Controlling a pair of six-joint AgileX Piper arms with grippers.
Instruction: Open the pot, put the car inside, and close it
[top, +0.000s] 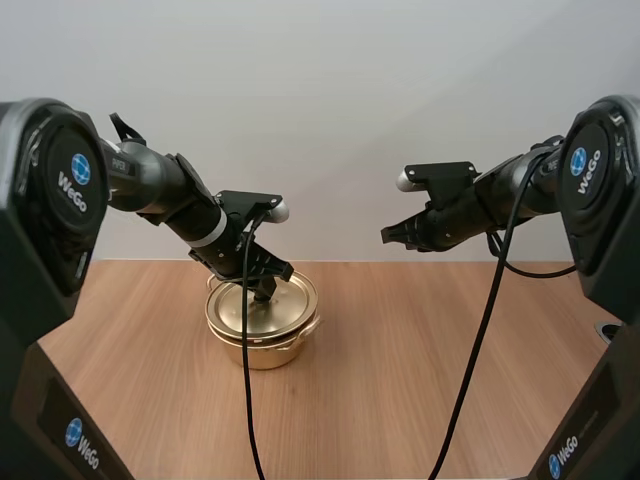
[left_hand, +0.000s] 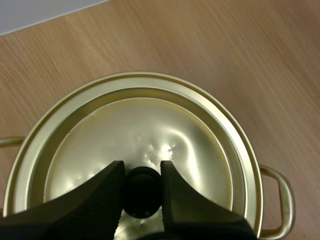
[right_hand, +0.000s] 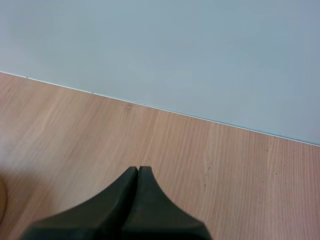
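A brass-coloured pot (top: 268, 350) with two side handles stands on the wooden table, left of centre. Its lid (top: 292, 300) lies on top, a little tilted in the high view. My left gripper (top: 265, 291) reaches down onto the lid's black knob (left_hand: 142, 196). In the left wrist view the two fingers (left_hand: 107, 186) press against the knob's sides, over the lid (left_hand: 150, 125). A pot handle (left_hand: 282, 192) juts out beside the rim. My right gripper (top: 386, 237) hangs in the air over the table's right half, its fingers lying together as one wedge (right_hand: 138, 171).
The wooden table (top: 420, 380) runs back to a pale wall, where its far edge (right_hand: 165, 111) lies. A small round fitting (top: 607, 331) sits in the table at the far right.
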